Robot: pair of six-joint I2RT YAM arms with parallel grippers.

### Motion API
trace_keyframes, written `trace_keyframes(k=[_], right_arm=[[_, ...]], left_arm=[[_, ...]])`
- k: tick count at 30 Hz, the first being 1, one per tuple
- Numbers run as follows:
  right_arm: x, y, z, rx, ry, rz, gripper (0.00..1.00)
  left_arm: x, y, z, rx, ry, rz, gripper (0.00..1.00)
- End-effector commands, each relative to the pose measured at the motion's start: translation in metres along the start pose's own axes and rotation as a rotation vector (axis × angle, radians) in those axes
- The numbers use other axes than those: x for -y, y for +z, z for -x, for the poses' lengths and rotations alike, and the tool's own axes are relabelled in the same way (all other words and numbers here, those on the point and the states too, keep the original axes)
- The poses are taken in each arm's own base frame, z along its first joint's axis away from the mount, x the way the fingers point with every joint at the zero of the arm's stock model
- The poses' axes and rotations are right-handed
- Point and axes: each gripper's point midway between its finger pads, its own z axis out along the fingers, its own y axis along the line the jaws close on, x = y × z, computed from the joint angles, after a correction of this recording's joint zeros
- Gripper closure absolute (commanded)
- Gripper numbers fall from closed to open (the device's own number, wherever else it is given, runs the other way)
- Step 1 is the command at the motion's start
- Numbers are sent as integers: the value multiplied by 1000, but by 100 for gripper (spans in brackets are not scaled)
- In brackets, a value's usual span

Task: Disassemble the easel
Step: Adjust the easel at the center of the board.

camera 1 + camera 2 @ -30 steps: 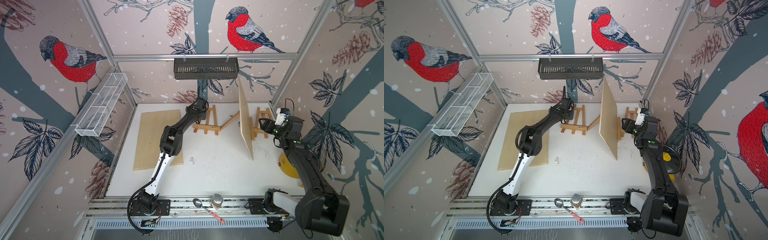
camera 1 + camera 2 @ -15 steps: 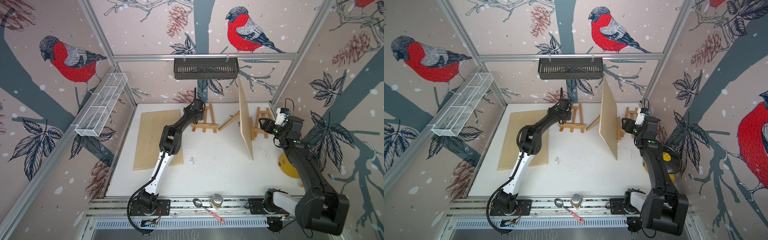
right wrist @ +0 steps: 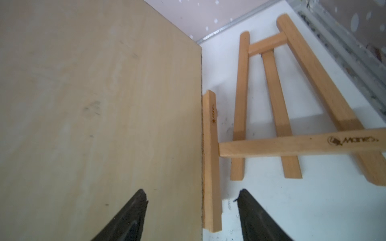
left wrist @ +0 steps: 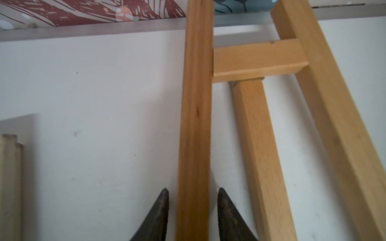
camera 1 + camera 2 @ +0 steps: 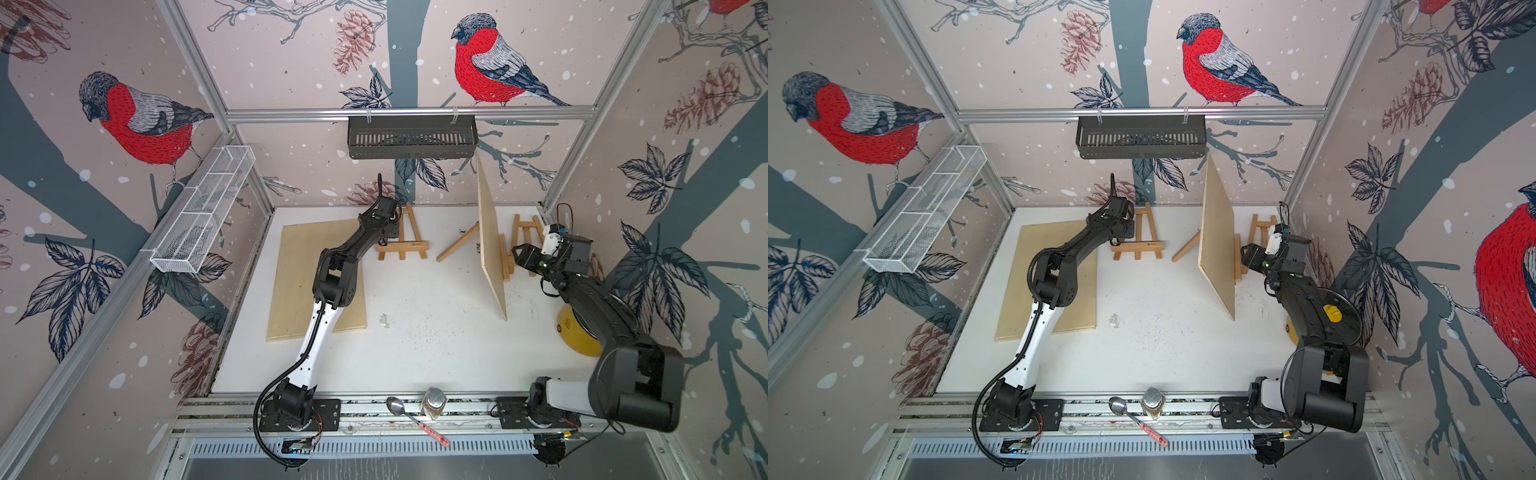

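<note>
Far centre, left gripper [image 4: 192,188] spread astride light wooden easel leg [image 4: 195,104], right gripper [image 3: 191,191] spread beside upright pale plywood board [image 3: 94,104]

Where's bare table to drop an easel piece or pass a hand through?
Free: front-centre table, bordered by the flat board, the upright board and the front rail; only a small clear scrap lies there. Crowded: back right, where the flat-lying easel, yellow object and right arm sit; back centre has a second easel and loose strut.
</note>
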Motion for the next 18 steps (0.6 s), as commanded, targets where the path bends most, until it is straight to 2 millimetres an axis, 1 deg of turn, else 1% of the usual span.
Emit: trace_keyframes(k=[1, 3, 6, 9, 12, 13, 15, 16, 18], right_arm=[[9, 13, -5, -11, -3, 10, 30], [11, 23, -14, -46, 13, 32, 31], [9, 35, -25, -84, 26, 86, 34], [5, 42, -32, -106, 41, 133, 36], [8, 47, -37, -117, 56, 133, 38], [10, 48, -40, -121, 60, 129, 38], [13, 52, -44, -129, 70, 126, 40], [14, 53, -47, -134, 76, 127, 41], [15, 57, -53, -147, 89, 140, 44]], left_arm=[[9, -35, 29, 62, -26, -53, 60], [11, -55, 46, 115, -25, -66, 60], [15, -94, 72, 185, -22, -89, 61], [24, -130, 86, 223, -15, -148, 67], [32, -165, 87, 245, -16, -221, 71], [34, -175, 85, 253, -21, -241, 71], [39, -203, 79, 297, -17, -305, 71], [39, -212, 74, 315, -20, -318, 72], [35, -239, 66, 371, -36, -334, 71]])
